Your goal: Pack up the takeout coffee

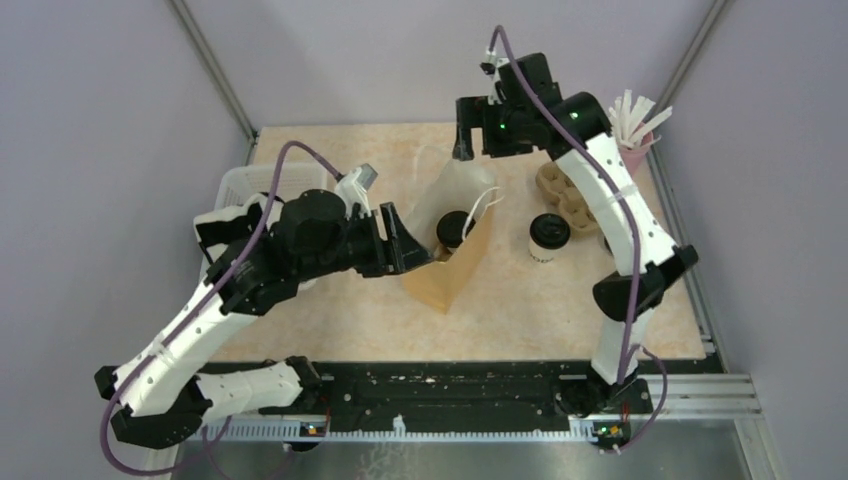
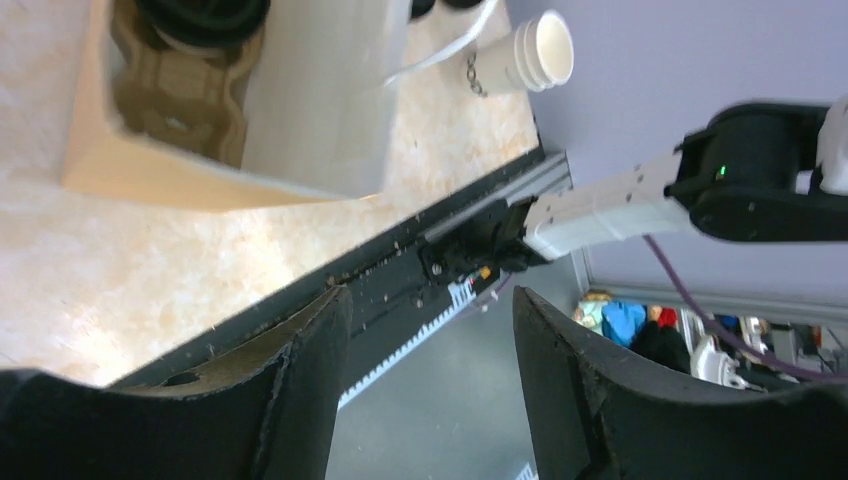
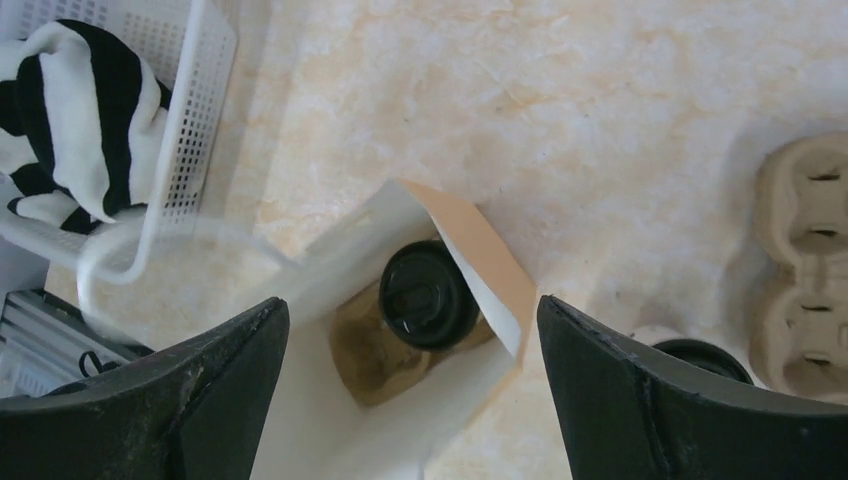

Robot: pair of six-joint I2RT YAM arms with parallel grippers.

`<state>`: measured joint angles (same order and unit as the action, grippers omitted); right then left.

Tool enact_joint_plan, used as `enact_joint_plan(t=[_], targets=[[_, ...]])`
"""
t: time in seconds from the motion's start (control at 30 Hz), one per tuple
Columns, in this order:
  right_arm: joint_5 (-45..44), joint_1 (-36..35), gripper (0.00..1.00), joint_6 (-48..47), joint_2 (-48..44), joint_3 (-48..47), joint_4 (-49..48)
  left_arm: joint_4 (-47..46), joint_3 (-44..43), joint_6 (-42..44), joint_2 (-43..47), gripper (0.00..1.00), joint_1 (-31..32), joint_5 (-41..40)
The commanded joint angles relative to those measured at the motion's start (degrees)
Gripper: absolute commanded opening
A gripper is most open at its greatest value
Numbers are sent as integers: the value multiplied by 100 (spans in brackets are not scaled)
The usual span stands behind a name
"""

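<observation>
A brown paper bag (image 1: 437,268) stands open mid-table. One takeout coffee (image 1: 455,228), a white cup with a black lid, sits inside it on a cardboard insert (image 3: 375,355). A second lidded coffee (image 1: 549,236) stands on the table to the bag's right. My left gripper (image 1: 400,240) is open and empty above the bag's near left edge; in its wrist view the fingers (image 2: 300,380) frame only the rail. My right gripper (image 1: 478,148) hangs open above the bag's far edge, and the coffee in the bag (image 3: 430,295) shows between its fingers.
A cardboard cup carrier (image 1: 565,190) lies right of the bag, under the right arm. A pink cup of straws (image 1: 632,135) stands at the back right. A white basket (image 3: 195,110) holding striped cloth is at the left. A stack of lidless white cups (image 2: 520,55) stands to the right of the bag.
</observation>
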<state>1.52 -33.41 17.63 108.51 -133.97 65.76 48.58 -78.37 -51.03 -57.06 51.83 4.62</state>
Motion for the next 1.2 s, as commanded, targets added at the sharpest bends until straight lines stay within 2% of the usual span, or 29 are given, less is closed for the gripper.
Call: enact_joint_plan(t=[0.0,0.07,0.1,0.17,0.37,0.47,0.53,0.67,0.73,0.97,1.17], targets=[[-395,-20,93,33,-986,317,441,863,-1141,686,-516,69,-246,-708],[-490,86,94,199,-1291,613,457,1008,-1555,1050,-892,73,-797,-555],[-369,166,94,296,-1448,778,392,904,-1634,1270,-1037,74,-1167,-115],[-21,254,94,361,-1750,1239,128,576,-1583,1598,-1289,84,-1847,698],[298,560,94,845,-2209,2158,129,158,-2066,2364,-2203,85,-2814,1406],[1017,851,93,1411,-2650,3046,-596,-241,-2087,2543,-2642,86,-3153,2324],[1501,898,93,1899,-2916,3690,-1266,-734,-1858,2564,-2779,85,-3235,2913],[2165,926,91,2815,-3003,4508,-2271,-1273,-1336,2202,-2889,68,-3250,3515],[2430,924,89,3045,-2896,4642,-2647,-1432,-984,2055,-2718,65,-3242,3562],[2874,923,88,2992,-2171,4246,-2837,-2027,323,1387,-1732,60,-3130,3592],[3173,832,87,2716,-1402,3441,-2741,-2622,878,719,-1231,60,-2313,3042]])
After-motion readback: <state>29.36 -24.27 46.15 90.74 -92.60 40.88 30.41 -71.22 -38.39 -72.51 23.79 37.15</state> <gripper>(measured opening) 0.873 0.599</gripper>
